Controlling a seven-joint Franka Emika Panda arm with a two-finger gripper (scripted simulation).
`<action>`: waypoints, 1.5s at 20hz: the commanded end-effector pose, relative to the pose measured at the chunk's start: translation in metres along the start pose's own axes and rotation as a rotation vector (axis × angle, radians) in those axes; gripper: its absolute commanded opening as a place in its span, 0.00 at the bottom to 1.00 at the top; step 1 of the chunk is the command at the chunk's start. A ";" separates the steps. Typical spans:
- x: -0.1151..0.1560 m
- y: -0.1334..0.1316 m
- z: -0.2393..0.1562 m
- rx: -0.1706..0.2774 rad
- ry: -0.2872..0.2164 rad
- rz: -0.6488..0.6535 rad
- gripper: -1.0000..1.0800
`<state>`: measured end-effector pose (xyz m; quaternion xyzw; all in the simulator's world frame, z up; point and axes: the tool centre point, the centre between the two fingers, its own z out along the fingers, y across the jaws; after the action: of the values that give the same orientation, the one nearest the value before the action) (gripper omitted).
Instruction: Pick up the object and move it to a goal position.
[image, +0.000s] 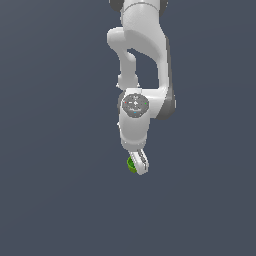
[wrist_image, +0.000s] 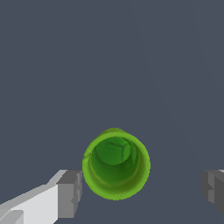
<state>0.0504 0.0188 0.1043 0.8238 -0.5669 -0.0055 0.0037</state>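
The object, a small bright green cup (wrist_image: 116, 164), shows its darker green hollow inside in the wrist view. It sits between the two grey finger pads (wrist_image: 70, 192) of my gripper (wrist_image: 142, 190). One pad is right at the cup's rim, while the other stands well apart from it. The gripper is open around the cup. In the exterior view the white arm points down, and the gripper (image: 139, 169) is lowered over the cup (image: 131, 165). Only a green sliver of the cup shows beside the fingers.
A plain dark grey-blue surface (image: 60, 200) fills both views. No other objects, containers or edges are visible.
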 end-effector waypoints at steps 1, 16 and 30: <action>-0.001 -0.003 0.002 0.002 0.001 0.069 0.96; -0.004 -0.015 0.011 0.012 0.003 0.326 0.96; -0.005 -0.015 0.038 0.013 0.003 0.341 0.96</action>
<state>0.0633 0.0288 0.0746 0.7160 -0.6981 0.0004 -0.0006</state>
